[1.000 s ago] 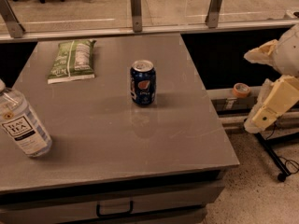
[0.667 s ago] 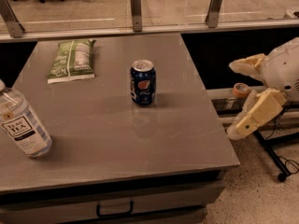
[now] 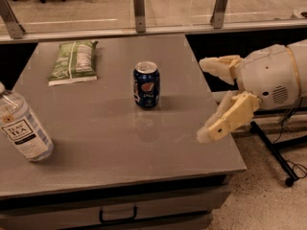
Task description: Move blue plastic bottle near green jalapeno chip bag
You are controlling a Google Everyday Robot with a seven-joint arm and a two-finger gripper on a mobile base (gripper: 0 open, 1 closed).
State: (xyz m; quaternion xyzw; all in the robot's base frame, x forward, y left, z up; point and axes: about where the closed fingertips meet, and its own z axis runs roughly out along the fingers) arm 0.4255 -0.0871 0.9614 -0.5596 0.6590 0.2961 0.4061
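Observation:
The blue plastic bottle (image 3: 23, 126) stands tilted at the table's front left, clear with a white "TEAS' TEA" label, its cap cut off by the frame edge. The green jalapeno chip bag (image 3: 73, 61) lies flat at the table's back left. My gripper (image 3: 205, 99) comes in from the right, over the table's right edge, open and empty, with one finger (image 3: 218, 63) above and the other finger (image 3: 229, 118) lower. It is far right of the bottle and the bag.
A short dark-blue soda can (image 3: 146, 85) stands upright near the middle of the grey table (image 3: 144, 147). A glass railing with metal posts (image 3: 139, 8) runs behind the table. A drawer handle (image 3: 117, 215) shows below the front edge. A dark stand foot (image 3: 273, 152) is on the floor at right.
My gripper has moved left from beside the table to over its right edge and its fingers have stayed open. The bottle, can and bag have not moved.

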